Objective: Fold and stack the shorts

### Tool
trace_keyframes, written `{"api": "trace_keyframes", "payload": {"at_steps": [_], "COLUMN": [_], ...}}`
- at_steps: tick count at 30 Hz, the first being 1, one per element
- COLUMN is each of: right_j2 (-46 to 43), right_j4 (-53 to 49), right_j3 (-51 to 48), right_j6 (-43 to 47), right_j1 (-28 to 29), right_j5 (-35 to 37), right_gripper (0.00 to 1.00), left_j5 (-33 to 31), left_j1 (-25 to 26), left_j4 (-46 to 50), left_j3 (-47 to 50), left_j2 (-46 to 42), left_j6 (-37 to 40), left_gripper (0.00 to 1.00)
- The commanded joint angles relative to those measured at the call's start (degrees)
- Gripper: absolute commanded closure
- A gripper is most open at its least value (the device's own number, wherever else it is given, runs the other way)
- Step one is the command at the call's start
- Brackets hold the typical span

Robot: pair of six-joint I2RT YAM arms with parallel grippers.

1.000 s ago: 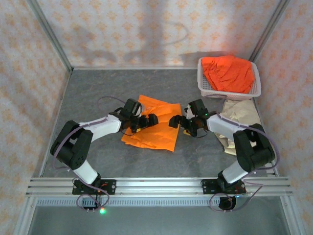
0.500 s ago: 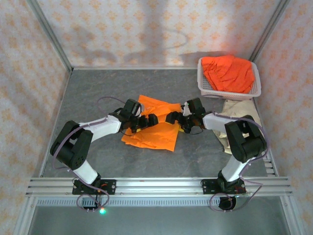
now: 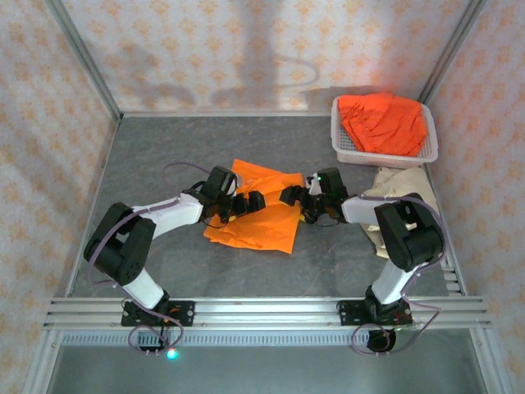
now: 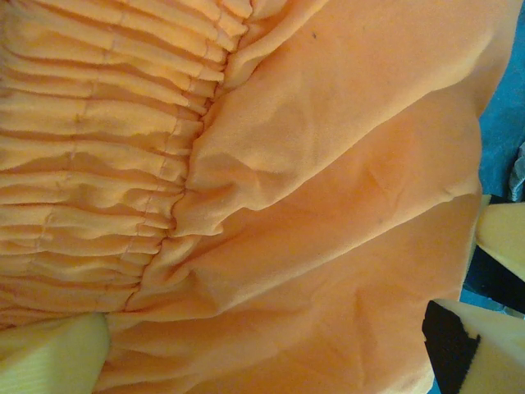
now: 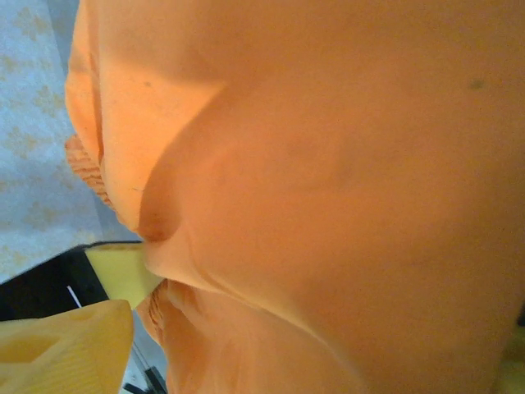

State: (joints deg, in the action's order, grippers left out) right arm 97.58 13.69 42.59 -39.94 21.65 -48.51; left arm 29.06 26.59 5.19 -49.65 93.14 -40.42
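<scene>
One pair of orange shorts lies folded flat at the table's middle. My left gripper rests low over its middle, open wide. In the left wrist view the gathered elastic waist is at the left and smooth cloth spans the gap of the left gripper. My right gripper sits at the shorts' right edge, open, with orange cloth bulging between its jaws; one finger shows at the lower left. Beige shorts lie beside the right arm. More orange shorts fill the basket.
The white perforated basket stands at the back right corner, against the patterned walls. Grey tabletop lies bare to the left and behind the folded shorts. An aluminium rail runs along the near edge.
My right gripper has slid left from beside the orange shorts onto their right edge, and its jaws have narrowed a little. The left gripper has stayed put.
</scene>
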Motion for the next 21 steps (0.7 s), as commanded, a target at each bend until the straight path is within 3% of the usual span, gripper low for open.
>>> {"api": "trace_keyframes", "payload": {"at_steps": [1, 11, 18, 21], "right_j2": [1.59, 1.71, 4.75, 5.61], "right_j4": [8.12, 11.27, 9.37, 7.86], "right_j3": [-1.31, -2.34, -1.22, -0.7], "right_j6": [-2.95, -4.25, -3.39, -2.44], "right_j1": [0.69, 0.76, 0.86, 0.94], "right_j5": [-2.79, -2.94, -1.98, -1.12], "right_gripper": [0.18, 0.22, 0.47, 0.63], "left_j5": [-2.7, -2.7, -2.52, -3.19], "left_j1": [-0.22, -0.27, -0.26, -0.22], "left_j4": [2.09, 1.65, 1.58, 1.22], "left_j3": [1.84, 1.92, 1.66, 1.9], "left_j2": [0.31, 0.47, 0.14, -1.35], "left_j6": [1.31, 1.23, 1.16, 0.67], "left_gripper": [0.0, 0.0, 0.0, 0.0]}}
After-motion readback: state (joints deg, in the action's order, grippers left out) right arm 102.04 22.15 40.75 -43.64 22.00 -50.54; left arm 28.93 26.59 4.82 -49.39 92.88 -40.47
